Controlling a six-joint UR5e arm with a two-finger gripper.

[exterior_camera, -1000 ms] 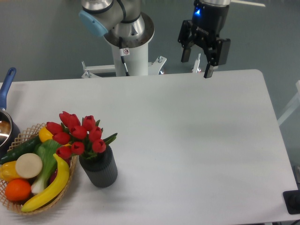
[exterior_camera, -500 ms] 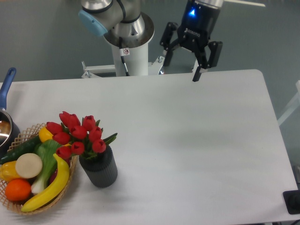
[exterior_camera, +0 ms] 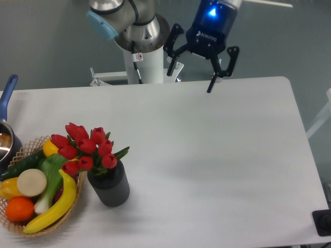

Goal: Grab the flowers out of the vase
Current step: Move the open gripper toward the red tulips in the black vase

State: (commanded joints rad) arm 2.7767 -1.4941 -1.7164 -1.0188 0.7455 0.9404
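**Gripper spread wide at the far edge, tulips in their pot at the near left**

The gripper (exterior_camera: 189, 76) hangs above the far edge of the white table (exterior_camera: 217, 155), at about 12 o'clock in the view, a little right of centre. White lettering runs across its black body under a glowing blue light; it is too small to read with certainty. A small label with a red mark sits on the white column of the robot base (exterior_camera: 140, 57), and its text cannot be read either. The two fingers are splayed far apart, one tip (exterior_camera: 209, 89) pointing down just over the table's rim, the other toward the base column, with nothing between them.

The flowers (exterior_camera: 87, 147), a bunch of red tulips with green leaves, stand upright in the vase (exterior_camera: 110, 187), a short dark ribbed pot on the table at about 8 o'clock in the view. From the gripper they lie toward 7 o'clock, well apart from it, with bare tabletop between.

Just beside the vase, at its 9 o'clock, is a wicker basket (exterior_camera: 15, 224) touching or nearly touching it, holding a banana (exterior_camera: 56, 204), an orange (exterior_camera: 19, 208), green vegetables and a pale round piece. At the left edge a pot with a blue handle (exterior_camera: 7, 93) is partly cut off.
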